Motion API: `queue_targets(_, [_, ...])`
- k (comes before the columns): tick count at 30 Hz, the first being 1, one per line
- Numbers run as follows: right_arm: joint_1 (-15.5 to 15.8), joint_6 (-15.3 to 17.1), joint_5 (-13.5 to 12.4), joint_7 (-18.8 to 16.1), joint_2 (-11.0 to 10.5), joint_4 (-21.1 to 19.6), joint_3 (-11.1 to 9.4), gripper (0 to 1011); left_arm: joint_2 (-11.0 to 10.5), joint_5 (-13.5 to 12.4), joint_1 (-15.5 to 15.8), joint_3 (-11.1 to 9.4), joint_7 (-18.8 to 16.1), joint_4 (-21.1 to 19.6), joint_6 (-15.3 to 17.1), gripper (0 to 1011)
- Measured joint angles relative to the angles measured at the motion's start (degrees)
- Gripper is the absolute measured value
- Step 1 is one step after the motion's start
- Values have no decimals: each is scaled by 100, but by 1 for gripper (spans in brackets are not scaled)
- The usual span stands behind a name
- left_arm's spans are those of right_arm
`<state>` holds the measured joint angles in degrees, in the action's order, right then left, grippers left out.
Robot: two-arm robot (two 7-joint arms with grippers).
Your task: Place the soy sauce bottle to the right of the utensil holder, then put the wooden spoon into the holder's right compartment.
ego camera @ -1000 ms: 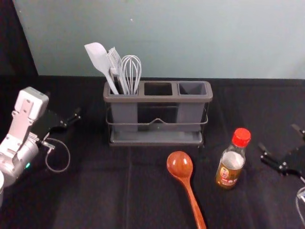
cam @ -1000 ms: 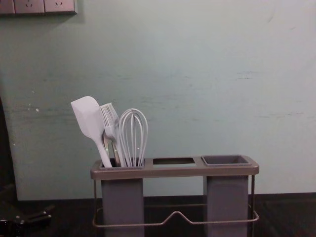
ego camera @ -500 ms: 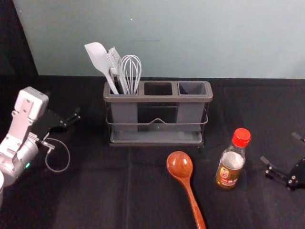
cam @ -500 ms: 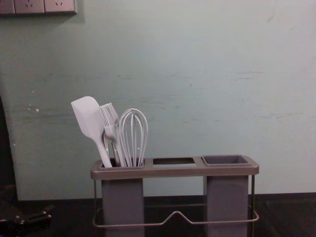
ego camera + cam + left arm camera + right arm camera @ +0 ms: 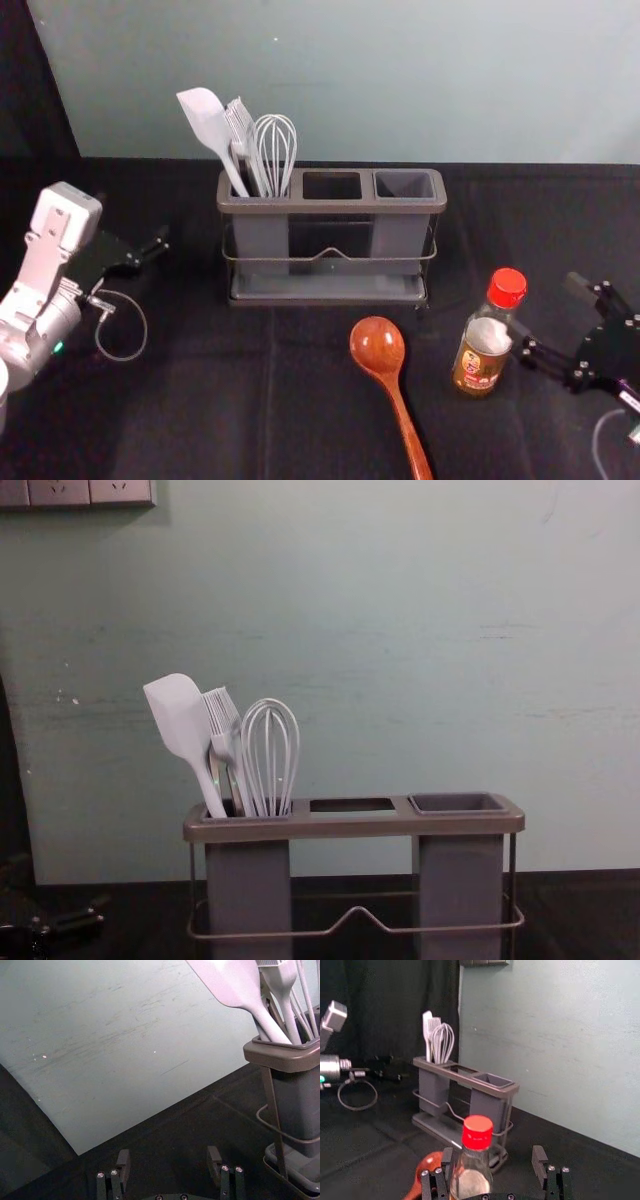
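- Nearest us, the wooden spoon (image 5: 379,349) lies with its bowl towards the holder and its handle running back towards our body, left of the bottle; we judge it comes second.
- A little beyond and to its right stands the soy sauce bottle (image 5: 484,349), upright on the dark cloth (image 5: 190,400), right of the utensil holder and nearer us than it.
- Just to the bottle's right is our right gripper (image 5: 544,307), much the closer of the two, its fingers apart and reaching leftwards. The bottle sits off the gripper's middle, close to the finger nearer our body; we cannot tell whether they touch. We judge that the gripper should centre on the bottle's upright axis before closing, or that finger could nudge or tip it.
- Farther off stands the utensil holder (image 5: 330,208), its right compartment (image 5: 403,186) free for the spoon, white utensils (image 5: 245,150) in its left one.
- Left of the holder, well apart from the bottle, our left gripper (image 5: 168,1156) is parked, its fingers apart.
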<state>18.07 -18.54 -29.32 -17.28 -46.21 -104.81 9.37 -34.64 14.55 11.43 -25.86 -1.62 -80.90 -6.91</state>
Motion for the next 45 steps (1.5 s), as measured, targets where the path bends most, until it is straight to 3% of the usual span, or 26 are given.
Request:
queue_targets(4, [-233, 40, -206, -228, 219, 159, 116, 1002, 0, 0, 0, 0, 0, 0, 0, 1005])
queue_targets(11, [-503, 152, -343, -487, 465, 308, 225, 1003, 0, 0, 0, 0, 0, 0, 0, 1005])
queue_targets(25, [-861, 541, -222, -676, 773, 462, 333, 979, 0, 0, 0, 0, 0, 0, 0, 1005])
queue_targets(32, [-848, 616, -140, -706, 837, 436, 276, 836, 0, 0, 0, 0, 0, 0, 0, 1005])
queue_targets(45, [-735, 821, -12, -749, 911, 275, 65, 392, 0, 0, 0, 0, 0, 0, 0, 1005])
